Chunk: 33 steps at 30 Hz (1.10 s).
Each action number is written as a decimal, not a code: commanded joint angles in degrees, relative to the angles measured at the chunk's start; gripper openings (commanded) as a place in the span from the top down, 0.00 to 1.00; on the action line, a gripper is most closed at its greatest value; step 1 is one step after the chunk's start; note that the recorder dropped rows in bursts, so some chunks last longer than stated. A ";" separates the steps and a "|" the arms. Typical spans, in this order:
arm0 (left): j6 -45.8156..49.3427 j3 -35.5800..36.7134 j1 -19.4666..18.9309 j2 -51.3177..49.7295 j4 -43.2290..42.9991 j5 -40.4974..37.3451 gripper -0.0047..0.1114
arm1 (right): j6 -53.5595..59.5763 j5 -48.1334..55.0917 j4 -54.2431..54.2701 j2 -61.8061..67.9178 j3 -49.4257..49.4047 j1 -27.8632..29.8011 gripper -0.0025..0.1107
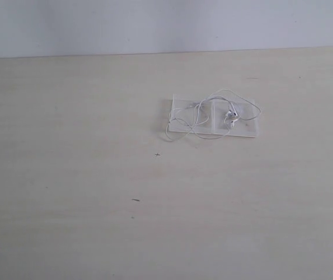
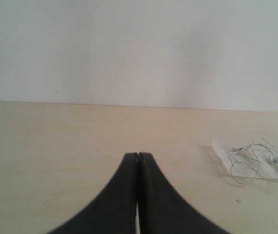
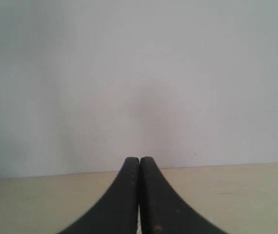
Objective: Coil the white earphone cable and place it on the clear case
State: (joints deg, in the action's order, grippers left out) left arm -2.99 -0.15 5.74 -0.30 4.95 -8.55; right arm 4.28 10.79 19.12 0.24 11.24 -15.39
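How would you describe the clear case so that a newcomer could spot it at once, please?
On the pale table, look right of centre in the exterior view. The clear case lies flat, two transparent square halves joined side by side. Unlike the thin white earphone cable looped over it, it is a flat rectangle.

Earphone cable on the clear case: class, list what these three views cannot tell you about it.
- Exterior view: the earphone cable is too thin to trace; its plug cannot be picked out.
- Left wrist view: its loops run off the picture's edge.
- Right wrist view: cable and clear case are mostly hidden behind the fingers.
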 commanded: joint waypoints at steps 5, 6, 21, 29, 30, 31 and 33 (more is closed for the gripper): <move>-0.46 0.15 -0.04 0.30 0.66 -0.10 0.96 | 0.31 -3.04 0.68 -0.24 -0.66 0.07 0.98; -0.46 0.15 -0.04 0.30 0.66 -0.10 0.96 | 0.31 -3.04 0.68 -0.24 -0.66 0.07 0.98; -0.46 0.15 -0.04 0.30 -0.30 -1.28 0.96 | 0.58 -1.49 -2.30 -0.24 -4.71 0.07 0.98; -0.33 0.15 -0.04 0.30 -0.97 -5.84 0.96 | 0.58 0.83 -3.13 -0.24 -7.57 0.07 0.98; -0.33 0.15 -0.04 0.30 -0.97 -5.84 0.96 | 0.47 0.97 -3.13 -0.24 -7.57 0.07 0.98; -0.33 0.15 -0.04 0.30 -0.97 -5.84 0.96 | 0.36 0.97 -3.13 -0.24 -7.57 0.07 0.98; -0.33 0.15 -0.04 0.30 -0.97 -5.84 0.96 | 0.35 1.63 -3.13 -0.24 -7.57 0.07 0.98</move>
State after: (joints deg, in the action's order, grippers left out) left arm -2.99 -0.15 5.74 -0.30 4.33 -14.11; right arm 4.49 11.81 16.63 0.24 3.94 -15.39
